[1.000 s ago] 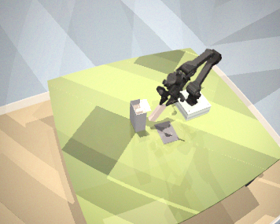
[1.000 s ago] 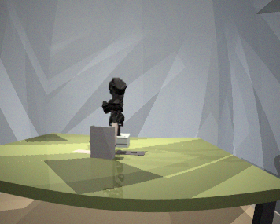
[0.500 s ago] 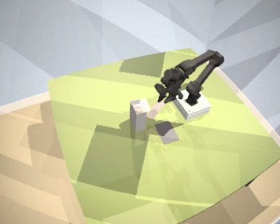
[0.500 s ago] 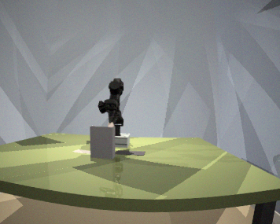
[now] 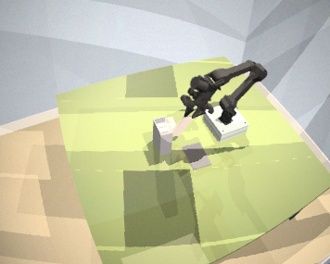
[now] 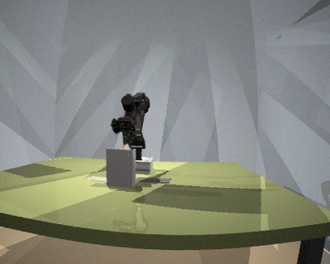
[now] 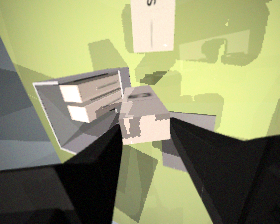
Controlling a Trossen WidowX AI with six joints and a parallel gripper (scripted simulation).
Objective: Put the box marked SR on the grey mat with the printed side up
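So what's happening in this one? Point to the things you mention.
The robot arm's hand [image 5: 189, 117] [image 7: 144, 125] is shut on a pale box [image 5: 182, 127] [image 7: 145, 117], held tilted beside the bin [image 5: 162, 142] [image 6: 120, 168] [image 7: 47, 112]. Two more boxes [image 7: 92, 95] are in the bin. The grey mat [image 5: 196, 156] [image 7: 195, 122] lies next to it, and the held box isn't laid there yet. I can't read its code.

The pale, slim QSFP-100G box [image 5: 182, 127] [image 7: 145, 115] is tilted in the hand's grip (dark marking on one side, unreadable from here), raised between the bin [image 5: 163, 141] [image 6: 120, 168] [image 7: 52, 120] and the flat grey mat [image 5: 196, 156] [image 7: 192, 122]. Two more pale boxes stand in the grey, open-topped bin.
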